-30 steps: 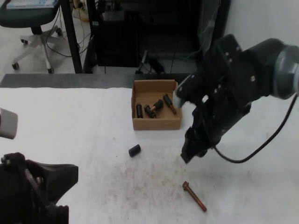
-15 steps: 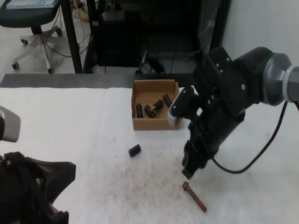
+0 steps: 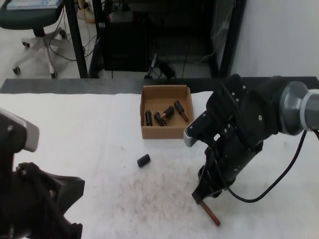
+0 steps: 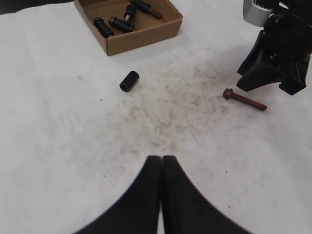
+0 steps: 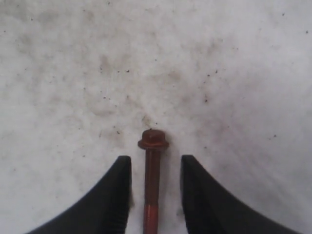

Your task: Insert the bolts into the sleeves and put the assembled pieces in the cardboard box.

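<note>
Copper-red, the bolt (image 5: 152,185) lies flat on the white tabletop (image 3: 75,124). The right tool (image 5: 155,160) is down over it with its two black fingers spread, one on either side of the shaft just behind the flanged head. A thin strip of tabletop shows between each finger and the bolt, so this tool is released and grips nothing. In the high view the right arm bends steeply down at the near right of the tabletop, and the tail of the bolt pokes out from under the tool toward the near edge.

One loose black sleeve (image 3: 143,160) lies on its side, well apart from the bolt and off to its left. It sits between the near part of the tabletop and the cardboard box (image 3: 167,132), closer to the box. The box stands farther back, about the middle of the tabletop, with its top open. Four dark assembled pieces (image 4: 120,23) lie inside on its floor, some at angles to each other, and reddish bolt ends stick out of at least two of them.

The left tool (image 4: 162,158) is clenched, its two fingers pressed together along their length with nothing between them. It hangs over a patch of tabletop marked with brownish smudges, on the near side of the sleeve and well apart from it.
</note>
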